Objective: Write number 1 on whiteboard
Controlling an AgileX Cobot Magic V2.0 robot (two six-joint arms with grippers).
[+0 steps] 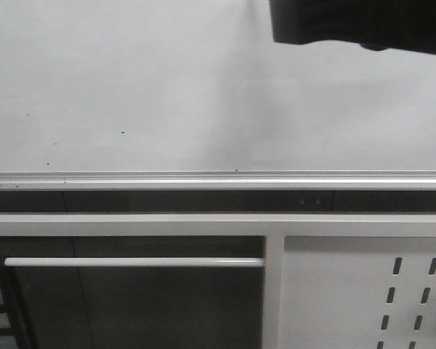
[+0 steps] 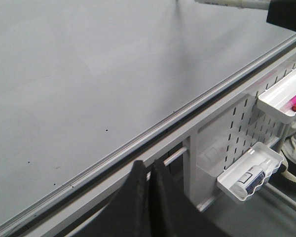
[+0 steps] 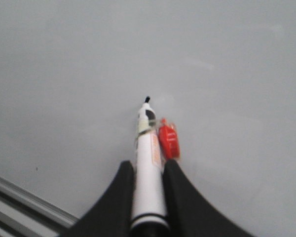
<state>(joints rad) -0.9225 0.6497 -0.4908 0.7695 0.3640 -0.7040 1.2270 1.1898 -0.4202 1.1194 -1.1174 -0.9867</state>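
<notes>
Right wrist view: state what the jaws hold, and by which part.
The right gripper holds a white marker by the rear of its barrel, black tip toward the whiteboard.

- You are looking at a lab or workshop test station: a large whiteboard (image 1: 203, 87) in an aluminium frame fills the view.
- Below it you see a white slotted metal panel (image 2: 237, 123) carrying clip-on plastic trays (image 2: 246, 175) of markers.

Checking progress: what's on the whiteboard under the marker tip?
Bare whiteboard around the marker tip, no stroke visible. The right hand and marker hide the board directly beneath them.
</notes>
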